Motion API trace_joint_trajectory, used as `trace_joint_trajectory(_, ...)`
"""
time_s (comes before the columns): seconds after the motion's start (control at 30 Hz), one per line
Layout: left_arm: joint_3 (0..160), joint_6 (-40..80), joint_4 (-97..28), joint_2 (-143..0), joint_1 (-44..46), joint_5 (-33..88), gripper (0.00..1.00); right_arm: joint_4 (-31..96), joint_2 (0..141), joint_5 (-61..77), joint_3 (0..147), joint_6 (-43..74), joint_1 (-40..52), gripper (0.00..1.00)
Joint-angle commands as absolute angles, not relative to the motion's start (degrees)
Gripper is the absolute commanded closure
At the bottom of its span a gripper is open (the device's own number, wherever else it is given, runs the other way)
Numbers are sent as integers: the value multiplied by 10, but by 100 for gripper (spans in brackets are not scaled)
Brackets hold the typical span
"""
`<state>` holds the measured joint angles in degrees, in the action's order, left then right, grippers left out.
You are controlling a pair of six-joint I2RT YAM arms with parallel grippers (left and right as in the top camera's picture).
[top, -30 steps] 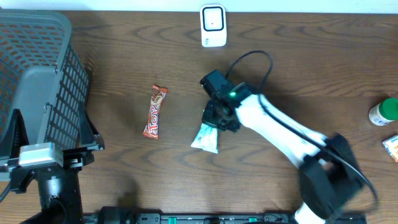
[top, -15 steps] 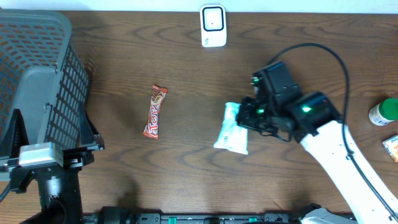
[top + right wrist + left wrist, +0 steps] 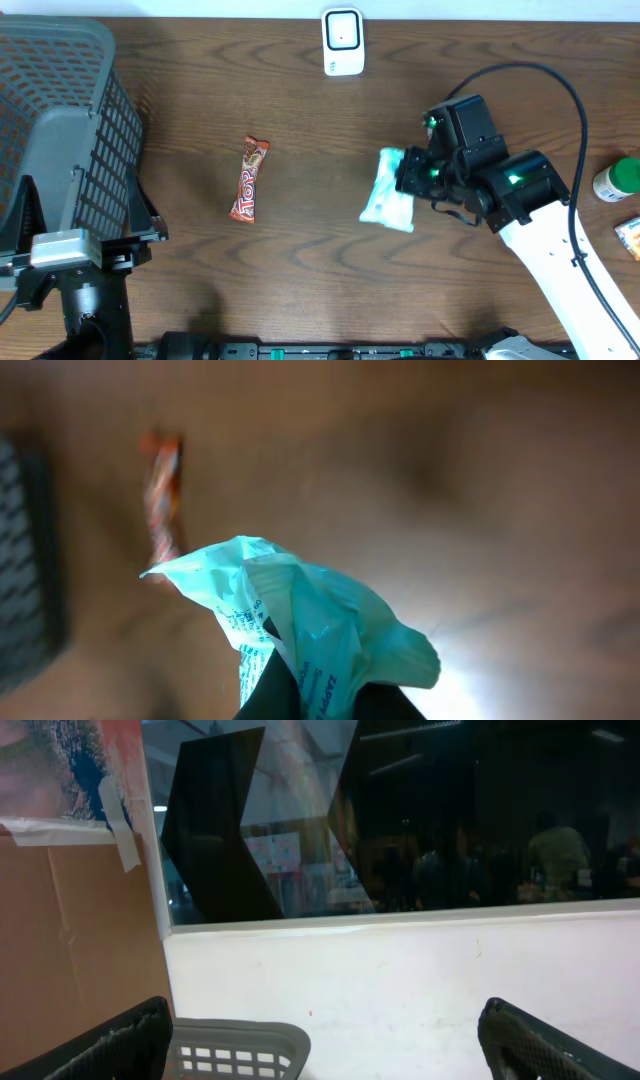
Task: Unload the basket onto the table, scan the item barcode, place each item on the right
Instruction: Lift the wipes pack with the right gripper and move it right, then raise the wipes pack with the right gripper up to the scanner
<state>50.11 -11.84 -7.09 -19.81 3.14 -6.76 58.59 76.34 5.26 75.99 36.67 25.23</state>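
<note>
Over the tabletop (image 3: 300, 270), right of centre, well apart from the basket (image 3: 60, 120): right fingers (image 3: 275, 695) clamped on the teal packet (image 3: 388, 190), long axis near-to-far. Up-left, well apart: the scanner (image 3: 342, 42). Spread wide, idle: left fingers (image 3: 540, 1045).

The station is a mock shop checkout set up inside a lab or office room.

Checkout indicators:
- A grey plastic shopping basket (image 3: 62, 110) sits at the left edge of the dark wood-grain table (image 3: 200, 285).
- A white barcode scanner (image 3: 342, 41) stands at the far edge.
- Packaged goods are in the work area: a red-orange candy bar (image 3: 250, 179), a teal packet (image 3: 388, 192), and a green-capped bottle (image 3: 617, 179) and small snack pack (image 3: 629, 237) at the right edge.

Room indicators, left wrist view:
- A white wall (image 3: 400, 980).
- A wide dark window (image 3: 450, 820) carrying reflections.
- Brown cardboard (image 3: 70, 950) fixed with tape (image 3: 122, 835).
</note>
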Motion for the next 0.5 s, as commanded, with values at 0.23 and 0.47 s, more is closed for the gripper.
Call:
trace_joint_trajectory(0.23,497,-115,-69,-192,29,-65,2,488,801,-161,761,263,329,98)
trace_joint_trajectory(0.47,497,-115,-68,-192,29,-65,2,390,909,-406,761,183,389,98)
